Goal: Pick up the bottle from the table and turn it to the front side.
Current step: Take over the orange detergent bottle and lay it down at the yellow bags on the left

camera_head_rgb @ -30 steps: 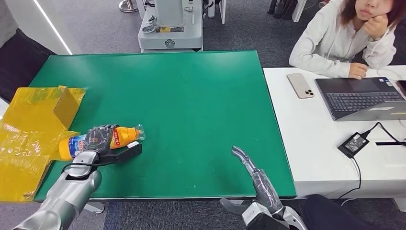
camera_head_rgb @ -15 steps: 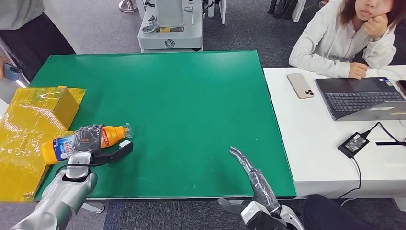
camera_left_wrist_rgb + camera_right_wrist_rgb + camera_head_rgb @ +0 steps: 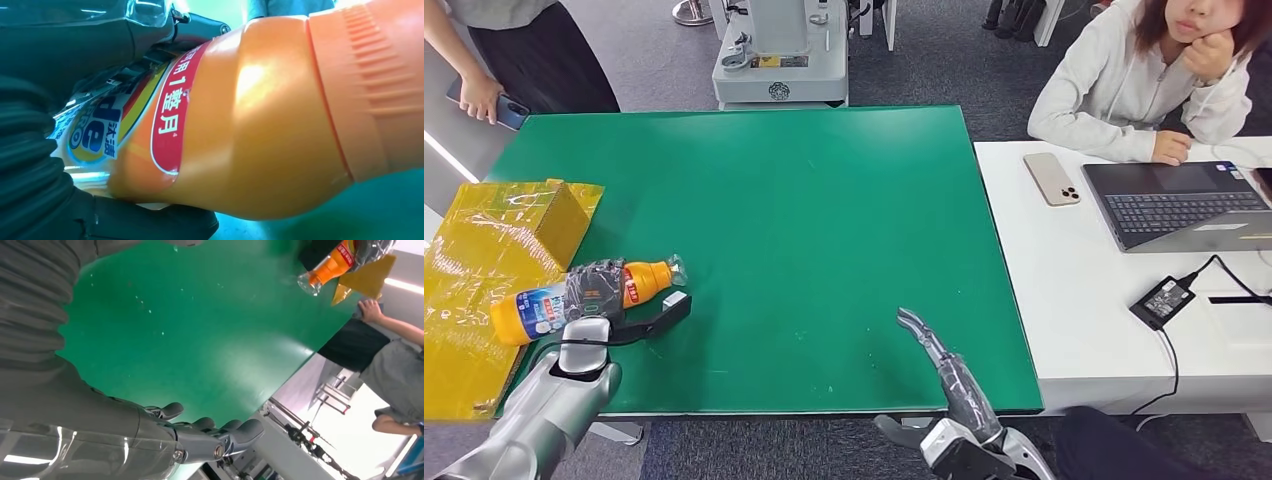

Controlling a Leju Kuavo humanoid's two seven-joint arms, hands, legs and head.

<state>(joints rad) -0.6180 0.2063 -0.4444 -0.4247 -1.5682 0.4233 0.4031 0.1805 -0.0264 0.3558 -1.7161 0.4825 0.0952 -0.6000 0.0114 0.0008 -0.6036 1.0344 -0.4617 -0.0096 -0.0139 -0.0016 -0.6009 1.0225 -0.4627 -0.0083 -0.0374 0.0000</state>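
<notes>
An orange bottle (image 3: 534,305) with a blue, red and white label lies sideways in my left hand (image 3: 596,290), lifted above the left edge of the green table (image 3: 824,220). Its clear cap (image 3: 676,269) points to the right. In the left wrist view the bottle (image 3: 260,120) is very close, with dark fingers (image 3: 75,55) wrapped around its label. The right wrist view catches the bottle (image 3: 330,267) from afar. My right hand (image 3: 949,370) hovers over the table's near edge, fingers extended and holding nothing.
A yellow plastic-wrapped box (image 3: 514,230) sits at the table's left edge. A person holding a phone (image 3: 509,110) stands at the far left corner. A seated person (image 3: 1144,70), a laptop (image 3: 1174,200) and a phone (image 3: 1051,178) are at the white desk on the right.
My left hand has carried the bottle further left and slightly up, toward the yellow box. The person with the phone has stepped into view at the far left. My right hand has barely shifted.
</notes>
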